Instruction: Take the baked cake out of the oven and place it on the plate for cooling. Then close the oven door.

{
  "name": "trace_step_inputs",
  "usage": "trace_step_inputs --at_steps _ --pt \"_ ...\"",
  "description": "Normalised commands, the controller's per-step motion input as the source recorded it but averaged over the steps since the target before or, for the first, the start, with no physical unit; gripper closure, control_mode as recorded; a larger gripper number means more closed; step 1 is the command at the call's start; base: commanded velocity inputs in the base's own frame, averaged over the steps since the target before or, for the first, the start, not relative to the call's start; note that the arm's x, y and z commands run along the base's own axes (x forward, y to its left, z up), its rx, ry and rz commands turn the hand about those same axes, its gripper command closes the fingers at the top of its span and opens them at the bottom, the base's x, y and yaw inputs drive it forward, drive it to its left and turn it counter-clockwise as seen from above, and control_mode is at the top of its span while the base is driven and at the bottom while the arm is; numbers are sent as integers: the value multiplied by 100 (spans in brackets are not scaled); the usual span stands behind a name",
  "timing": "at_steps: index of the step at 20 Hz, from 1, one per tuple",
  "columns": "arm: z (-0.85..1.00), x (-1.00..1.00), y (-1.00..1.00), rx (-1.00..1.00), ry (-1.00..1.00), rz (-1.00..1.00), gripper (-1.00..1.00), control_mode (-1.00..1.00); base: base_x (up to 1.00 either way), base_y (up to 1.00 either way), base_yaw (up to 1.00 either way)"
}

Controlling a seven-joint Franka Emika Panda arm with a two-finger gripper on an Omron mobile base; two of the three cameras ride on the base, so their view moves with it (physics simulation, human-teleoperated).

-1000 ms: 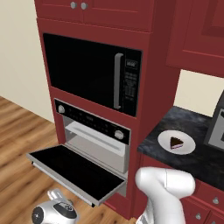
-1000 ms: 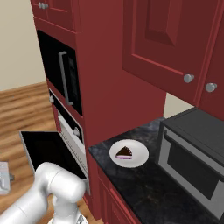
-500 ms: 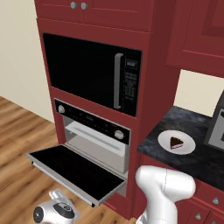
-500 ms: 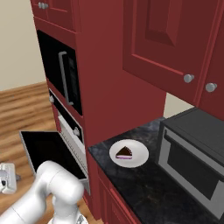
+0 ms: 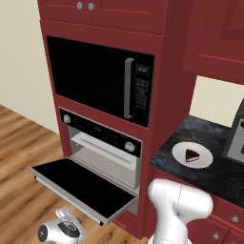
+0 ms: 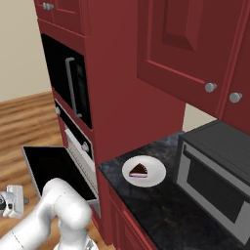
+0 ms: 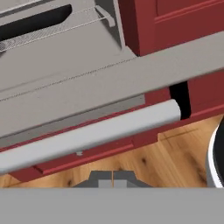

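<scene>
the cake [image 5: 192,155] sits on the plate [image 5: 178,157] to cool; the oven door [image 5: 81,187] hangs open; the gripper [image 7: 113,179], tips pressed together, waits low under the bar handle [image 7: 87,136] to push it up

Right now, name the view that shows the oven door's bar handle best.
The hand view: the bar handle runs across the frame close up, seen from in front of the open oven door. In the left base view only a thin strip of it shows under the door's front edge. In the right base view the arm blocks only the near end of that edge.
</scene>
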Motion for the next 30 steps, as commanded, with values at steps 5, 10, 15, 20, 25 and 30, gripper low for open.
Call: trace_step_inputs --at_steps 5,10,15,20,25,30 --pt "-42 27 1 -2 -1 -5 100 -100 0 0 0" --pt "-45 30 0 -3 -2 -2 100 -100 0 0 0" --pt "-52 26 0 -5 -1 -1 100 -100 0 0 0" --pt "-47 29 0 -5 0 -1 100 -100 0 0 0" --pt "-45 26 0 -5 -1 -1 100 -100 0 0 0" --pt "-40 25 0 -6 -3 -1 100 -100 0 0 0"
